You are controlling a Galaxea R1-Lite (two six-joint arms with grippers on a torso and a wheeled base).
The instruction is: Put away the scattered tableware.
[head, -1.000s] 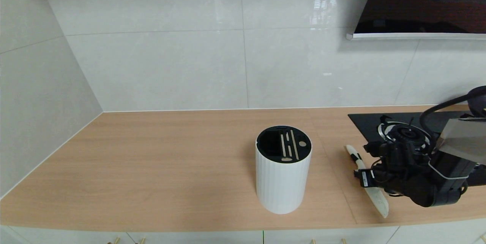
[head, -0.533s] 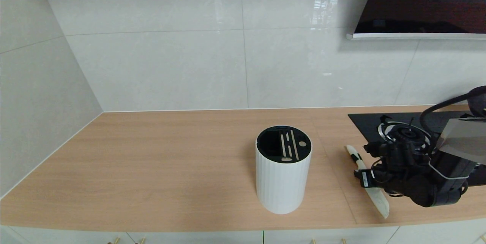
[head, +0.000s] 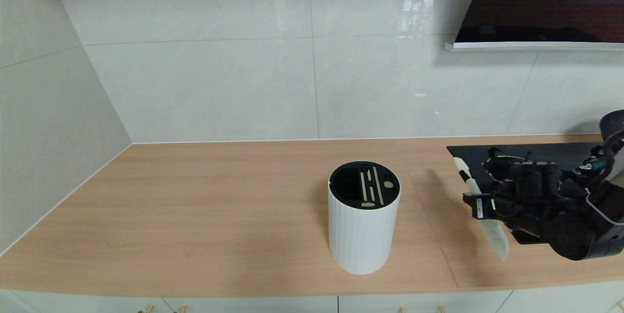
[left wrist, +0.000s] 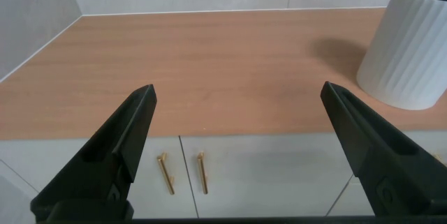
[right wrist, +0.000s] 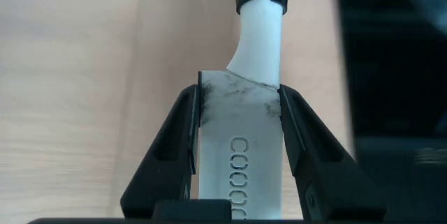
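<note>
Head view is showing the right gripper (head: 480,205) clamping a white knife (head: 495,235) above the countertop (head: 219,215); left gripper (left wrist: 237,91) is gaping wide.

We find no text, number or sign that can be read with certainty. On the pale blade of the knife (right wrist: 241,158), one row of small rounded outline marks runs along its length; we cannot tell whether they are letters or numerals. A small white tag (head: 479,207) on the right gripper (head: 483,204) carries dark marks too small to read.
</note>
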